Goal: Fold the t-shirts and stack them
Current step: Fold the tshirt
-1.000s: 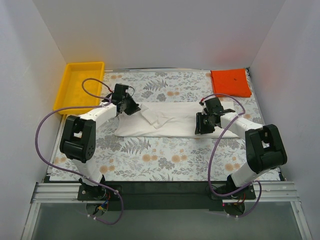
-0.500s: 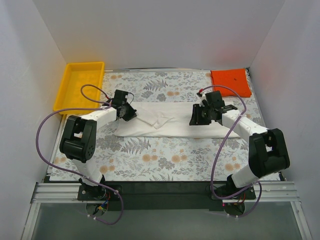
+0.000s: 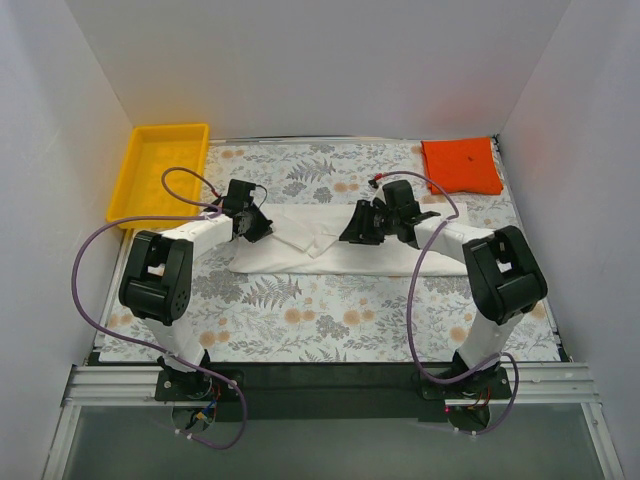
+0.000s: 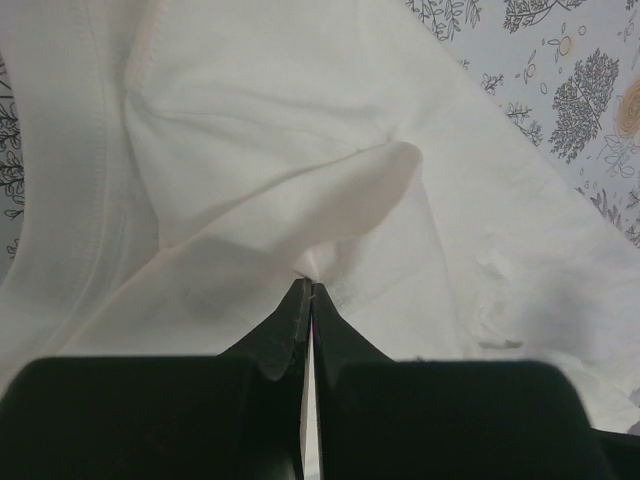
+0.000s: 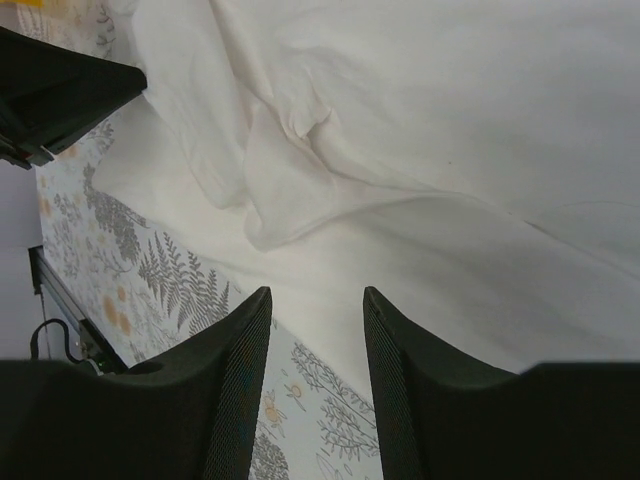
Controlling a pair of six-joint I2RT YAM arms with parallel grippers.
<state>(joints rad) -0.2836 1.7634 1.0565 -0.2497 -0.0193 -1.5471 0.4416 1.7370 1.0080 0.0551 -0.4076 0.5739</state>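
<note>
The white t-shirt (image 3: 345,252) lies as a long folded strip across the middle of the floral mat, with loose wrinkled folds left of its middle. No black print shows. My left gripper (image 3: 262,226) is shut on a pinch of the white cloth (image 4: 330,250) at the strip's left end. My right gripper (image 3: 352,232) is open and empty, low over the strip's middle; in the right wrist view its fingers (image 5: 240,340) straddle the shirt's near edge (image 5: 330,330). The orange-red t-shirt (image 3: 461,165) lies folded to a small square at the far right corner.
A yellow plastic tray (image 3: 165,170) stands at the far left, beside the mat. White walls close in the left, right and back. The floral mat (image 3: 330,320) shows bare in front of the shirt.
My right gripper has swept left along the white shirt from its right part to its middle. My left gripper has stayed at the left end.
</note>
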